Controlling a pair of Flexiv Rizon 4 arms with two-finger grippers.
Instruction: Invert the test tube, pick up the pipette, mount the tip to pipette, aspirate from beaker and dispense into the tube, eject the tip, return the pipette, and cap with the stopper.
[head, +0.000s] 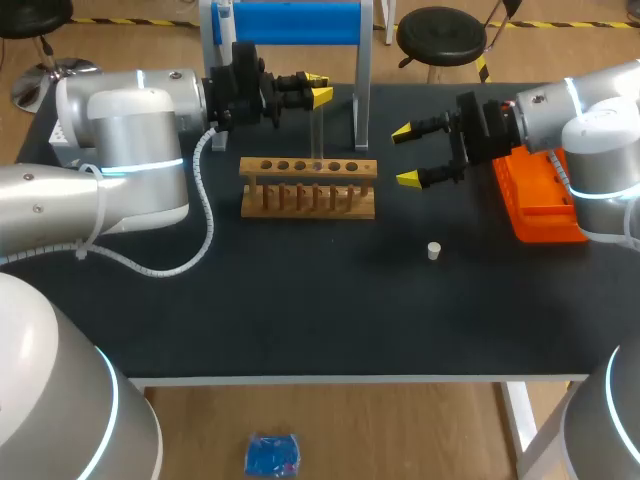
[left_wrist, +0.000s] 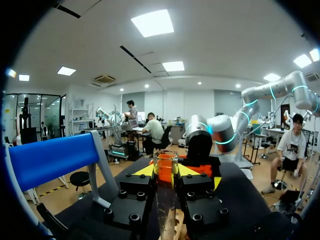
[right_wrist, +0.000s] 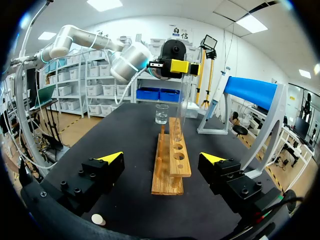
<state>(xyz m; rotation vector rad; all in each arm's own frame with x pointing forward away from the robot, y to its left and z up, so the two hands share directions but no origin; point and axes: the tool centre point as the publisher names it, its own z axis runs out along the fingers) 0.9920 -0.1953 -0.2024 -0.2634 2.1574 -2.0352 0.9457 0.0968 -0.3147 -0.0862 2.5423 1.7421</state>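
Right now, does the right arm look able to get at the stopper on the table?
Probably yes. The right gripper is open and empty, the stopper lies bare on the table near it, and nothing stands between them; the wooden rack sits off to the side.

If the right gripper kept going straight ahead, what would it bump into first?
Most likely the wooden rack, which lies straight ahead of the open right gripper. Height is hard to judge, so the gripper might skim over it instead.
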